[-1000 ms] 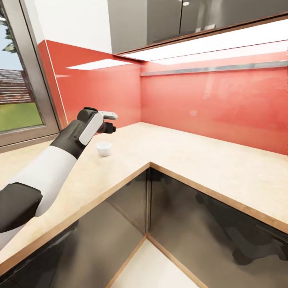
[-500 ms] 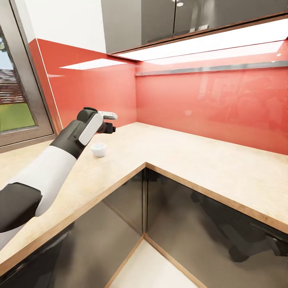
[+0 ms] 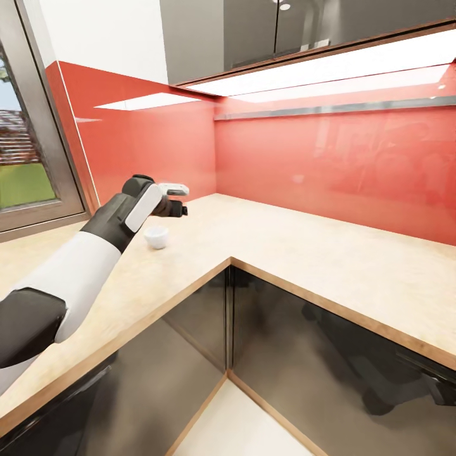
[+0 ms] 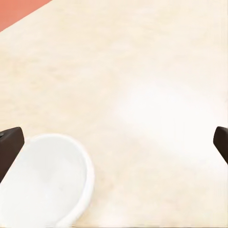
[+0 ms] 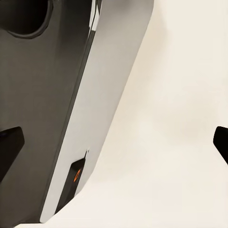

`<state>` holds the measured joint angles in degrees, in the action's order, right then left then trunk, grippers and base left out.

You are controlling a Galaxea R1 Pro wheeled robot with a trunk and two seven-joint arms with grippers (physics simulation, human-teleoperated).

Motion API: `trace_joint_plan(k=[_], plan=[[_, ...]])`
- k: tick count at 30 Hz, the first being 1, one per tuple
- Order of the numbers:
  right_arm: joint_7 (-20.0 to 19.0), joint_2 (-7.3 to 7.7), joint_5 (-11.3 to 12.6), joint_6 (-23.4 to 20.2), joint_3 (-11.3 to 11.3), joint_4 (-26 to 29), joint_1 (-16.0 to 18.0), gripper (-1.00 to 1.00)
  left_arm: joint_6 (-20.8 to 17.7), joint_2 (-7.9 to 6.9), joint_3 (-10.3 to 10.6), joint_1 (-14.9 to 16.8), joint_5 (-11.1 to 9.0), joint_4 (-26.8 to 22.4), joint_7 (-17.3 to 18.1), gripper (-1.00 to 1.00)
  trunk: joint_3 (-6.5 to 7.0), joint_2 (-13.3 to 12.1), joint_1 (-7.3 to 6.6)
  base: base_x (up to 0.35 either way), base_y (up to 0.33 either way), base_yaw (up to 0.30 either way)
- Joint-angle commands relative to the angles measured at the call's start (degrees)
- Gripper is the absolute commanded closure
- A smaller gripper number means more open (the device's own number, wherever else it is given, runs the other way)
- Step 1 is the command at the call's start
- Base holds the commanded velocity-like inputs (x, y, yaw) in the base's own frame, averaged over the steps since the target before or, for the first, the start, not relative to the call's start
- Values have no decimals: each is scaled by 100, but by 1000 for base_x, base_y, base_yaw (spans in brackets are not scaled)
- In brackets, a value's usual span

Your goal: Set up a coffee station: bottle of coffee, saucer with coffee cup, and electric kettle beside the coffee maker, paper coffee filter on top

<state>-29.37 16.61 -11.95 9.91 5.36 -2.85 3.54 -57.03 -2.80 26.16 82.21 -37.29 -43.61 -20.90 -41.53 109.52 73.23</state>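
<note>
At the far left of the head view stands a window [image 3: 25, 158] with grass behind it, well to the left of the coffee cup. The left arm [image 3: 82, 259] reaches forward over the beige worktop [image 3: 304, 253]. The left gripper [image 3: 179, 199] hangs above the worktop, a little higher than the coffee cup [image 3: 156, 237] and just to the right of it, not touching it. The cup is small and white, it stands upright on the left wing of the worktop, between the window side and the inner corner.

In the left wrist view the jaws of the left gripper [image 4: 114, 142] are spread wide, with one dark fingertip [image 4: 9, 147] at each edge of the picture and nothing between them. The coffee cup [image 4: 45, 183] lies close to one fingertip, partly outside the gap, with the bare worktop [image 4: 156, 95] under the rest.

To the right of the cup the red backsplash [image 3: 329, 164] runs behind the corner, with dark upper cabinets [image 3: 253, 31] above it and glossy dark cabinet doors [image 3: 316, 367] under the worktop.

In the right wrist view the jaws of the right gripper [image 5: 114, 142] are also released and hold nothing. Behind them I see a grey and dark panel [image 5: 71, 109] of the robot body over a pale floor [image 5: 180, 95].
</note>
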Motion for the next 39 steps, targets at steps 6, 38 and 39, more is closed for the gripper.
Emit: trace_joint_plan(k=[6, 38, 39], plan=[[1, 0, -8, 55, 44, -22, 13, -100, -15, -10, 317, 6, -59, 192, 50, -100, -5, 3, -1, 0, 0, 0], [1, 0, -3, 55, 44, -20, 14, -100, -2, -90, 549, 6, -59, 602, 895, -100, -5, 3, -1, 0, 0, 0], [1, 0, -3, 55, 44, -19, 11, -100, -2, -98, 548, 6, -59, 601, 902, -100, -5, 3, -1, 0, 0, 0]])
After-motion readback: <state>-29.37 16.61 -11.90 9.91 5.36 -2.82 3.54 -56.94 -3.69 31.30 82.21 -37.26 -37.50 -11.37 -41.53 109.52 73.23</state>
